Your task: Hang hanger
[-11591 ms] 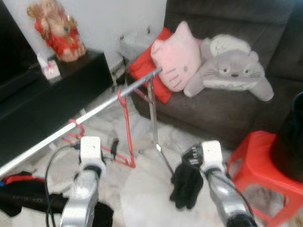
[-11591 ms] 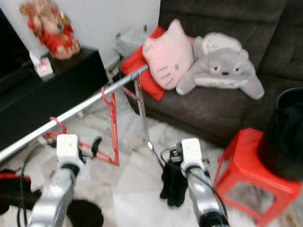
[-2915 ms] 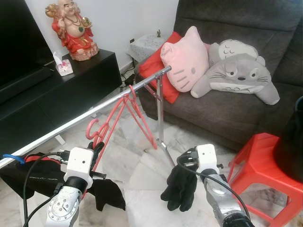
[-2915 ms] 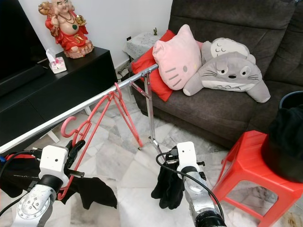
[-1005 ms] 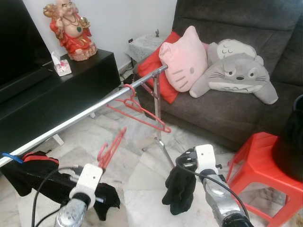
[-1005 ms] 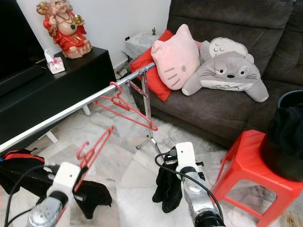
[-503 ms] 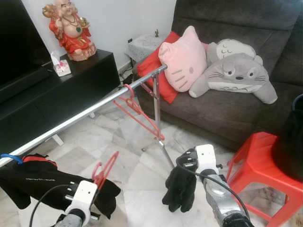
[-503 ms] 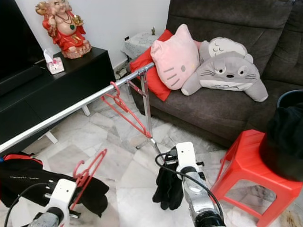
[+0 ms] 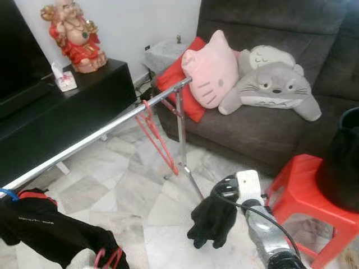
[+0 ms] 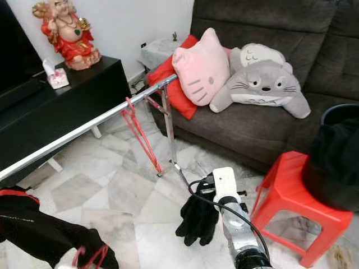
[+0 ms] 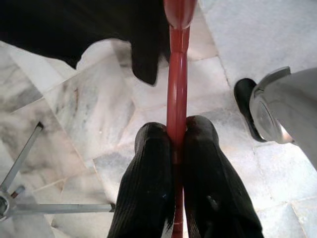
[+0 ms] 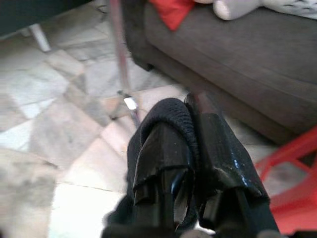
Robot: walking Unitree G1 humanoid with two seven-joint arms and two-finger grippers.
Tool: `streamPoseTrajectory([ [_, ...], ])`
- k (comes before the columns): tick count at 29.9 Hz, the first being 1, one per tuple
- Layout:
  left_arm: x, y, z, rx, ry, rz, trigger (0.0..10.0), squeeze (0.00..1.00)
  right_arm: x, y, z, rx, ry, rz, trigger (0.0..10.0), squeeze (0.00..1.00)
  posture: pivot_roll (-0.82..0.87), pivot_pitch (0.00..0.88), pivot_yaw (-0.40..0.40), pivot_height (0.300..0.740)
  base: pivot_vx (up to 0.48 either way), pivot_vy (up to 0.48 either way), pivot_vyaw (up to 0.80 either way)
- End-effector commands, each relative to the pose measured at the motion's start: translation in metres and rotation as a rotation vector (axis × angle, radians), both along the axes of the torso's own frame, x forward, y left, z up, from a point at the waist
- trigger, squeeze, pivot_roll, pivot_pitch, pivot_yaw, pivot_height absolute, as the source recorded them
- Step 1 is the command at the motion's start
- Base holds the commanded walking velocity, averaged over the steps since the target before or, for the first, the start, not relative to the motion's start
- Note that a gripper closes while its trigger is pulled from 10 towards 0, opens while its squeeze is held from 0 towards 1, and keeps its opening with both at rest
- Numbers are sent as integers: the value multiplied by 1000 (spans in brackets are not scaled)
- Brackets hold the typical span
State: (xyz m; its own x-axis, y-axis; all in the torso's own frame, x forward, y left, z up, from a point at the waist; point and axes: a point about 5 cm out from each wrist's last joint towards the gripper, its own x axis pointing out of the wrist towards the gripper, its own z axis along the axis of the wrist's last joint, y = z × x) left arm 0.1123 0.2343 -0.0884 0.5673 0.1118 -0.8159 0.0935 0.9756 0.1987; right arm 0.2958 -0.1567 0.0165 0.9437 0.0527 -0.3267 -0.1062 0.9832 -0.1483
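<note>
My left gripper (image 11: 176, 138) is shut on a red hanger (image 11: 177, 94), held low over the marble floor; its hook (image 9: 107, 258) peeks in at the bottom edge of the left eye view. A long silver rail (image 9: 106, 129) runs across on a metal stand. A second red hanger (image 9: 157, 138) hangs from it near the stand's post. A black garment (image 9: 45, 231) hangs at the rail's left end. My right gripper (image 12: 190, 116) is shut on a black cloth (image 9: 210, 221), which dangles beside the stand's foot.
A dark sofa (image 9: 263, 131) with a pink cat pillow (image 9: 210, 73) and a grey plush (image 9: 275, 84) stands behind the rail. A red stool (image 9: 303, 193) with a black bin (image 9: 342, 162) is at the right. A black cabinet (image 9: 56, 120) lines the left wall.
My left arm has dropped with its red hanger, down to the bottom edge of the eye views. The hanger on the rail has swung back to hang at less of a slant. The camera has shifted slightly.
</note>
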Motion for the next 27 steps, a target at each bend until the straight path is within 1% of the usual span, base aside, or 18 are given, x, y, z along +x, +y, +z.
streamPoseTrajectory([
  [1, -5, 6, -2, 21, 17, 16, 10000, 0, 5, 5, 6, 3, -35, 20, 10000, 0, -147, 0, 104, 732, 0, 0, 0],
  [3, -12, 6, -6, 23, 37, 27, 10000, 0, 4, 5, 6, 3, -34, 19, 10000, 0, -148, 0, 104, 732, 0, 0, 0],
  [5, -21, 7, -9, 30, 69, 54, 10000, 0, 4, 5, 5, 2, -33, 19, 10000, 0, -148, 0, 104, 732, 0, 0, 0],
  [6, -21, 7, -9, 30, 69, 54, 10000, 0, 4, 5, 5, 2, -33, 19, 10000, 0, -148, 0, 104, 732, 0, 0, 0],
  [8, -27, 8, -12, 24, 87, 107, 10000, 0, 3, 5, 5, 3, -32, 20, 10000, 0, -147, 0, 103, 732, 0, 0, 0],
  [9, -30, 10, -12, 21, 93, 154, 10000, 0, 3, 5, 5, 3, -32, 21, 10000, 0, -147, 0, 103, 732, 0, 0, 0],
  [12, -32, 11, -13, -4, 89, 217, 10000, 0, 4, 5, 5, 3, -34, 21, 10000, 0, -150, 0, 103, 732, 0, 0, 0],
  [16, -29, 10, -14, -18, 81, 235, 10000, 0, 4, 5, 5, 1, -35, 22, 10000, 0, -149, 0, 102, 732, 0, 0, 0],
  [17, -22, 8, -13, -34, 59, 243, 10000, 0, 4, 4, 6, 1, -33, 22, 10000, 0, -148, 0, 100, 732, 0, 0, 0],
  [22, -18, 7, -12, -37, 51, 249, 10000, 0, 5, 4, 6, -3, -31, 25, 10000, 0, -148, 0, 98, 732, 0, 0, 0],
  [25, -14, 5, -12, -47, 41, 254, 10000, 0, 5, 5, 5, -8, -20, 36, 10000, 0, -144, 0, 96, 732, -262, 0, 0],
  [27, -14, 5, -12, -47, 41, 255, 10000, 0, 5, 5, 5, -8, -20, 36, 10000, 0, -144, 0, 96, 732, -262, 0, 0],
])
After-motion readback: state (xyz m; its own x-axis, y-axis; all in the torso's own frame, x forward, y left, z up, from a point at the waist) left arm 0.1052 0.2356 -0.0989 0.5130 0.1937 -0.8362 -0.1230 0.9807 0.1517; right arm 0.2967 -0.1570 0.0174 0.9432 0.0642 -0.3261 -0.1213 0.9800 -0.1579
